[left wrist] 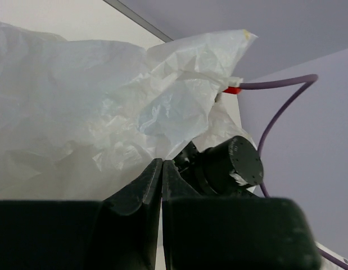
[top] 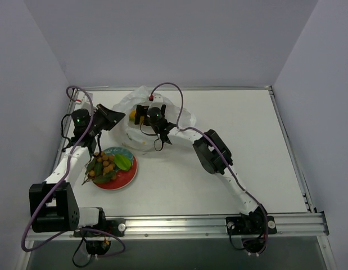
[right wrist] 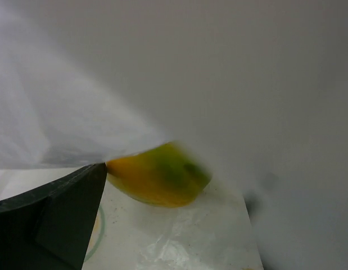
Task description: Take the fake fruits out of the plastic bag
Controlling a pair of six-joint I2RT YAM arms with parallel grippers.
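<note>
Plastic bag (top: 182, 118) nearly emptied: two fruits out on the plate (top: 129, 181), one left inside.
On the red-rimmed plate lie the bunch of brown balls (top: 104, 165) with its green leaves and the green fruit (top: 122, 162), so both of these are done. The bag sits on the table (top: 230, 169) just behind the plate. The bag edge nearest the plate is pinched in the closed left pincer (left wrist: 162, 169), which holds the mouth up. The right pincer (top: 139, 116) reaches into the bag from the side away from the plate. Its one visible finger (right wrist: 55, 216) stands well to the side, so the jaws look spread and grip nothing. The yellow-orange fruit (right wrist: 157, 183) lies blurred on the bag's film at that fingertip. By my reckoning about two thirds is done and this fruit remains. Whether more hides in the folds I cannot tell.
</note>
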